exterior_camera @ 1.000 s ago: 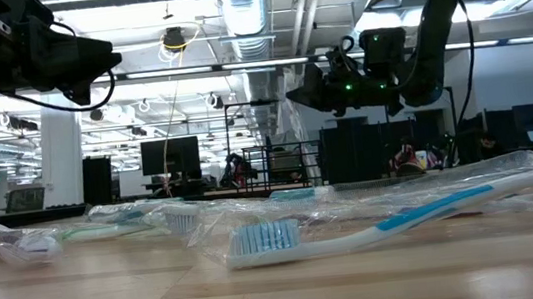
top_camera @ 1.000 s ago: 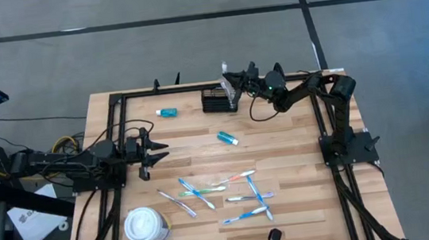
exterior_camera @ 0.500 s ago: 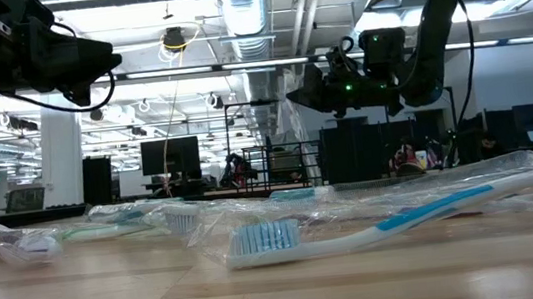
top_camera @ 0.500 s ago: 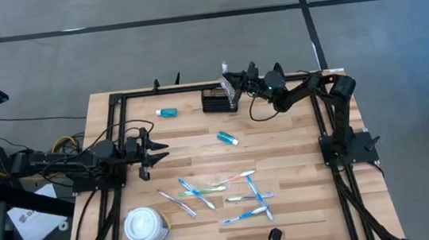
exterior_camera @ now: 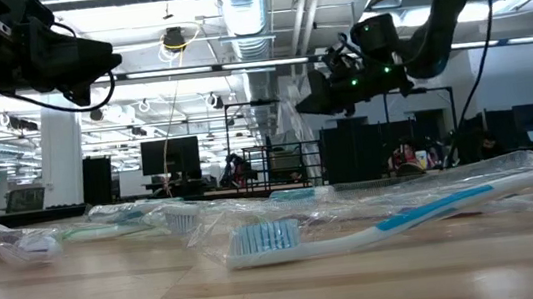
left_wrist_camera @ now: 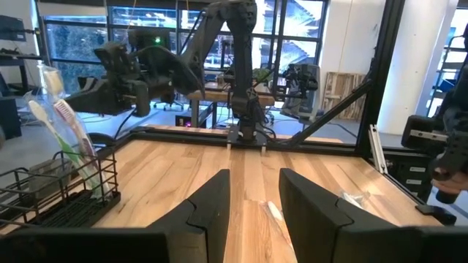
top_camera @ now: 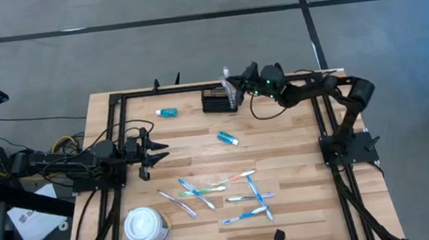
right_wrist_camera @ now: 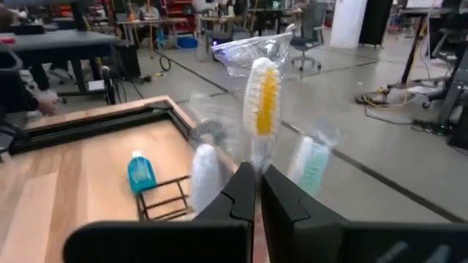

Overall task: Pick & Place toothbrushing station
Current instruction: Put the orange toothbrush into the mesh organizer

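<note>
Toothbrushing station [top_camera: 219, 101], right gripper [top_camera: 234, 87] above, pinching toothbrush [right_wrist_camera: 262, 102]

arms: my two jointed limbs are matte black all over
cables: black cords loop along my links
light: a green lamp glows on my right wrist
fingers: dark, flat-sided pairs

It was a robotics lab set inside a big open-plan industrial workspace. Exposed silver ventilation ducts [exterior_camera: 249, 11] and pipes ran along the bare ceiling, with rows of strip lights below them. Behind the wooden bench [top_camera: 202, 157] stood dark computer monitors [exterior_camera: 169, 159] on desks, black equipment racks [exterior_camera: 357, 151], and office chairs [right_wrist_camera: 311, 18] on a grey polished floor [top_camera: 151, 47]. Loose cables [right_wrist_camera: 380, 95] trailed across it. Tall windows [left_wrist_camera: 73, 44] lined one side, and another robot arm [left_wrist_camera: 238, 66] stood bolted to the table's black metal frame [left_wrist_camera: 322, 124].
</note>
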